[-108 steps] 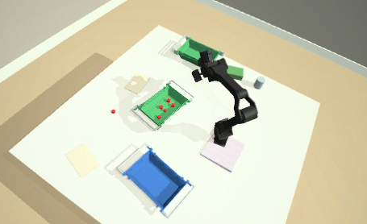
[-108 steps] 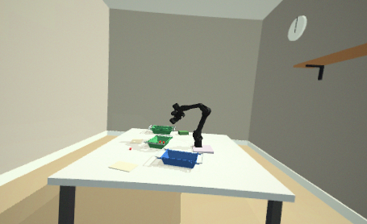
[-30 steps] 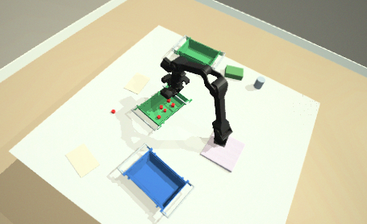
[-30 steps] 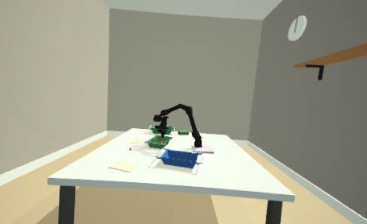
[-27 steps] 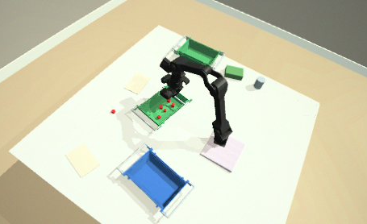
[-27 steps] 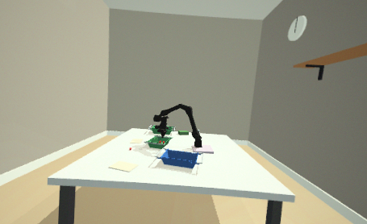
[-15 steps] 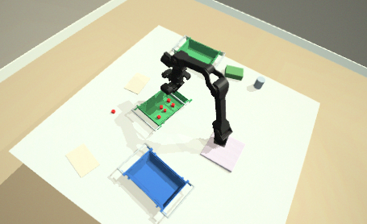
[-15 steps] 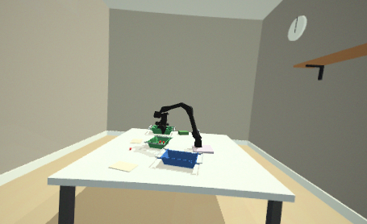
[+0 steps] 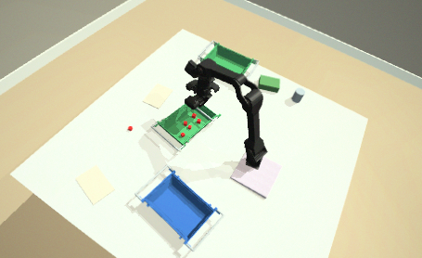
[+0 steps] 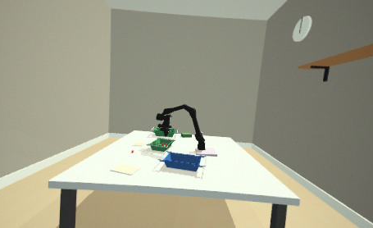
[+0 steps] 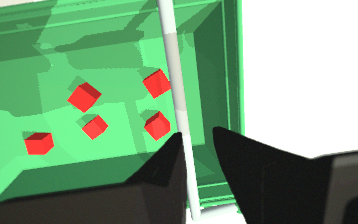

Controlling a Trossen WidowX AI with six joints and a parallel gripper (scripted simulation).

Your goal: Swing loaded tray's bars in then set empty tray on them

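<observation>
The loaded green tray (image 9: 171, 126) (image 11: 235, 75) holds several red blocks (image 9: 185, 123) (image 11: 84, 96). Its far bar (image 9: 207, 113) (image 11: 179, 95) lies swung in, crossing above the tray just inside that end. Its near bar (image 9: 167, 138) is swung out beyond the other end. My gripper (image 11: 197, 137) is above the far end, its fingers slightly apart with nothing gripped. In the wrist view the far bar passes between the fingertips, close against the left finger; whether they touch is unclear. An empty green tray (image 9: 228, 60) stands at the back, its bars swung out.
A larger blue tray (image 9: 178, 207) (image 10: 183, 161) stands at the front. A green block (image 9: 269, 83) and a grey cylinder (image 9: 298, 96) are at the back right. A loose red block (image 9: 130, 128) and two cream sheets (image 9: 158, 96) (image 9: 95, 185) lie on the left.
</observation>
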